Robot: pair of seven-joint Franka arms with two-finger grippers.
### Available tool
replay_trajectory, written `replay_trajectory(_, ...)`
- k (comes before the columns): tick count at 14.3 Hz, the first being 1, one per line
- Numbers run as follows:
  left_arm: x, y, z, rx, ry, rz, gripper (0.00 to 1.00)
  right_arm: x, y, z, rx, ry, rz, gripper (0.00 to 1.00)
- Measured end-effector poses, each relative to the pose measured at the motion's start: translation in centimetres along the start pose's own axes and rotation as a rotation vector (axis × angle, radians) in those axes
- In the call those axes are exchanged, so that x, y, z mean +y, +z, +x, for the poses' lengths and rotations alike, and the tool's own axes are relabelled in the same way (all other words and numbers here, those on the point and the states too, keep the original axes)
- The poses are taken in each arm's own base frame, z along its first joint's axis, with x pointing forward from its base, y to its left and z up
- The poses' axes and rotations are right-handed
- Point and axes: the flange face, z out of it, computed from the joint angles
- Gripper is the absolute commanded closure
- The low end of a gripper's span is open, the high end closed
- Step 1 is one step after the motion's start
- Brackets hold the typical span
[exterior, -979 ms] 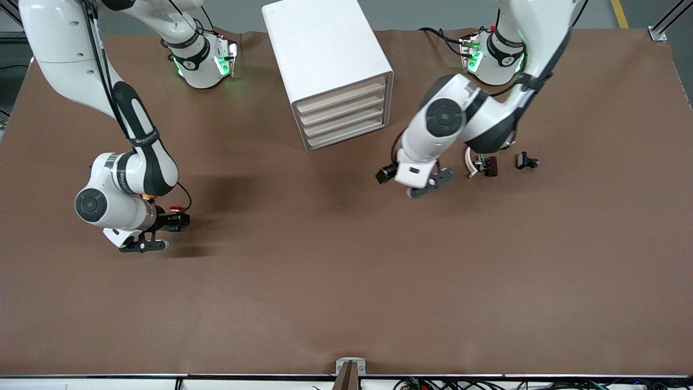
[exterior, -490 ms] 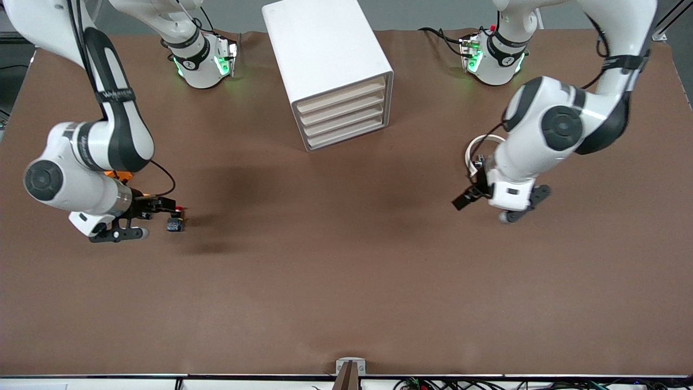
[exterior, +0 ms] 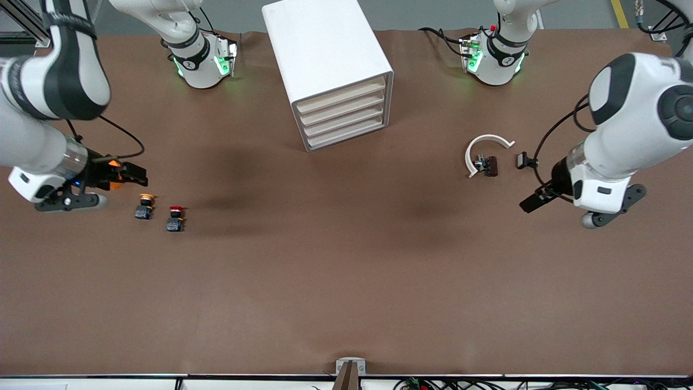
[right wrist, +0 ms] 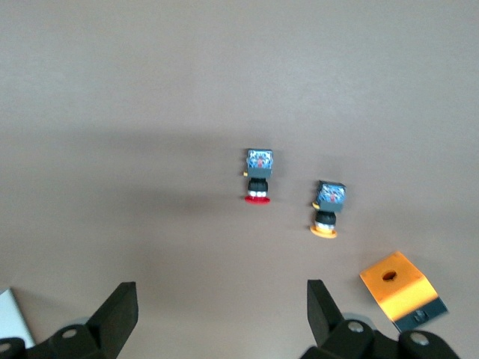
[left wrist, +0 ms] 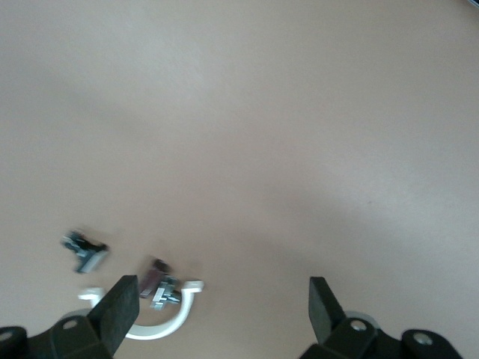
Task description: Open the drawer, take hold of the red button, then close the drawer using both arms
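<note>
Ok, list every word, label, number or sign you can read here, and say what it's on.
No text here can be read.
On the right arm's base: a small round mark, too small to read.
On the left arm's base: the same, too small.
On the red button and the yellow button: blurred markings on the bodies.
On the cabinet: no lettering.

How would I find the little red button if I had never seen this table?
Start at the white cabinet and go toward the right arm's end of the table, where the open right gripper hangs. Two tiny buttons lie there side by side. The red button has a red cap; its neighbour, the yellow button, has a yellow-orange cap and lies closer to the orange cube.
</note>
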Motion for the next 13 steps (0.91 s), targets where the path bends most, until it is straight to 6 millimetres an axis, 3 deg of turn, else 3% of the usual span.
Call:
replay_trajectory(3,-1.2,-3.6,0.8,0.021,0.06,0.021,0.0,0.9,-6.4,-0.9,0.025,0.015,0.001,0.0)
replay_trajectory(5,-2.3,-5.2,0.9,0.044,0.124,0.048,0.0,1.9,-9.4,-1.0,0.068,0.032,-0.002,0.0)
replay_trajectory(10,-5.9,-9.4,-0.6,0.044,0.266,0.117,0.0,2.8,-12.4,-1.3,0.112,0.048,-0.007,0.0)
replay_trajectory(13,-7.9,-10.8,-1.3,0.01,0.345,0.136,0.0,2.7,-14.5,-1.6,0.133,0.046,-0.01,0.0)
